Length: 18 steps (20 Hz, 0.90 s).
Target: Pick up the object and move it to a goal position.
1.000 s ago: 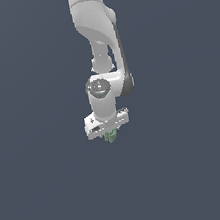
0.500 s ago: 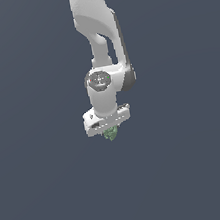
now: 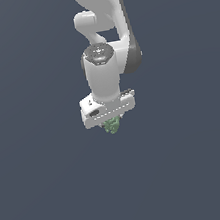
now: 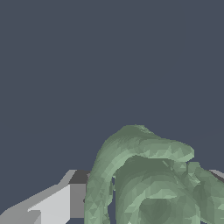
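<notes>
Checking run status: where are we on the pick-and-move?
Done: the pick looks made. The green lumpy object sits tucked under the white gripper, and in the wrist view it fills the space beside a finger. In hand: carrying it. Left: reaching the goal position; no goal marker is visible, so the remaining travel can't be judged.

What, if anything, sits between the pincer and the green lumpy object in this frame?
Nothing visible does. The green lumpy object sits directly under the pincer, and the wrist view shows it right against a finger. Only plain dark ground surrounds them; no goal marker is visible.
</notes>
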Each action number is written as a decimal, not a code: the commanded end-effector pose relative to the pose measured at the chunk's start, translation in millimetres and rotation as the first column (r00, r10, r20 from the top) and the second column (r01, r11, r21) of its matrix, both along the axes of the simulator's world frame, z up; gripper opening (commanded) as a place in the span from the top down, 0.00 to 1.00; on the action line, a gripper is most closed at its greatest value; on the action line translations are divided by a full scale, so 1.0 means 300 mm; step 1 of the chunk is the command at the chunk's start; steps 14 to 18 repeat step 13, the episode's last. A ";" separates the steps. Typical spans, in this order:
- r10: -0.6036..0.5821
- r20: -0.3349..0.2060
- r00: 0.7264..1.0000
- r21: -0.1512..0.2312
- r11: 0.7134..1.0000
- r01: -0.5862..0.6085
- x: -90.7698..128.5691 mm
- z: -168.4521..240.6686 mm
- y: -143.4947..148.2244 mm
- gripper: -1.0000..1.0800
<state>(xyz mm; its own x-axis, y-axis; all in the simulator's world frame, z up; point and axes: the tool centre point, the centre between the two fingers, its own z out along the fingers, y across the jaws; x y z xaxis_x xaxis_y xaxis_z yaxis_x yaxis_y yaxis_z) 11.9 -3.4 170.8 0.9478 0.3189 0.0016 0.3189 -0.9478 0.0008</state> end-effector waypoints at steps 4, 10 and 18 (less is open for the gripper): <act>0.000 -0.002 1.000 0.000 1.000 0.000 0.021 0.129 0.019 1.00; 0.000 -0.002 1.000 0.000 1.000 0.000 0.035 0.196 0.028 1.00; 0.000 -0.002 1.000 0.000 1.000 0.000 0.037 0.204 0.029 1.00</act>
